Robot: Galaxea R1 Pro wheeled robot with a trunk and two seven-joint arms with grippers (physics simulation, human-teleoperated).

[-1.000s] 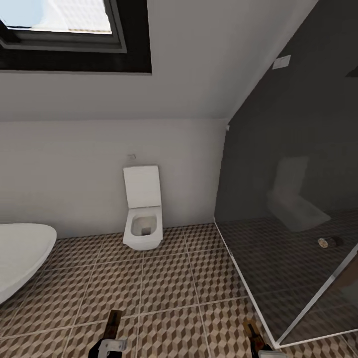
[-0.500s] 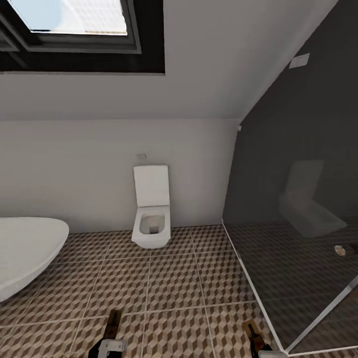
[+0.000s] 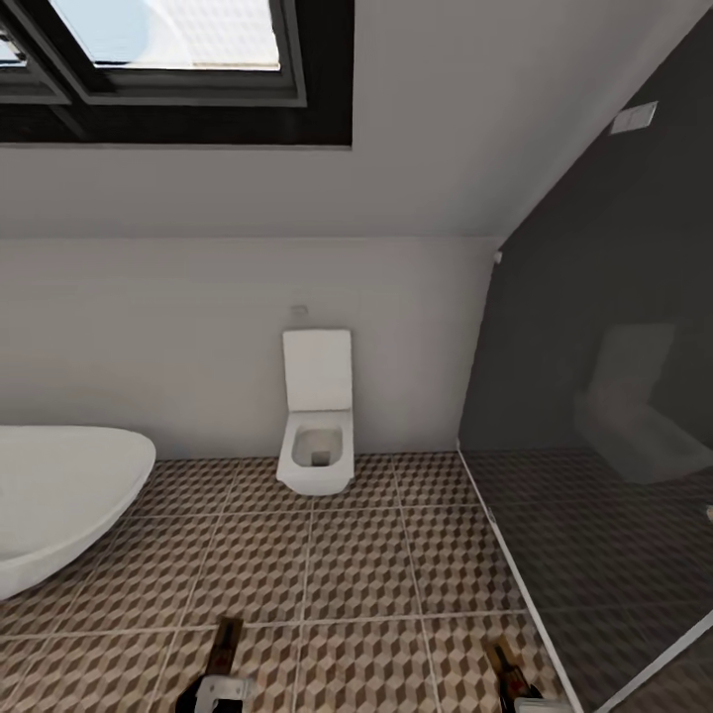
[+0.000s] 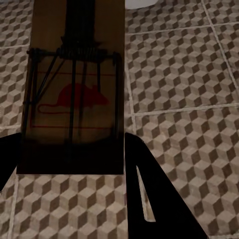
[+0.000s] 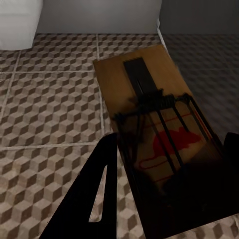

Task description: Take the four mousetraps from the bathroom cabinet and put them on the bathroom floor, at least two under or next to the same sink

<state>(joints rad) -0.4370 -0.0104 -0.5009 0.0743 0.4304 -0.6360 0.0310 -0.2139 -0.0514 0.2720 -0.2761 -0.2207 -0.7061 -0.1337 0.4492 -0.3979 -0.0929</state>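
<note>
Each pincer is closed on a flat brown wooden mousetrap with dark wire: left pincer [image 4: 74, 164] grips one mousetrap [image 4: 74, 94], right pincer [image 5: 169, 194] another [image 5: 159, 134], both above the cube-patterned tiled bathroom floor [image 3: 356, 555].

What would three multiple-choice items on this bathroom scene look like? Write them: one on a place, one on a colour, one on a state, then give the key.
1. Where does the toilet stand?
A. against the back wall
B. inside the glass shower
C. beside the window

2. What colour is the mouse printed on the mousetrap in the left gripper?
A. blue
B. red
C. green

3. How is the right gripper?
A. open and empty
B. holding a cup
C. shut on a mousetrap

Key: 1 A, its raised lid rests against the pale wall; 2 B, the left wrist view shows a red mouse; 3 C, the board sits between its fingers.
</note>
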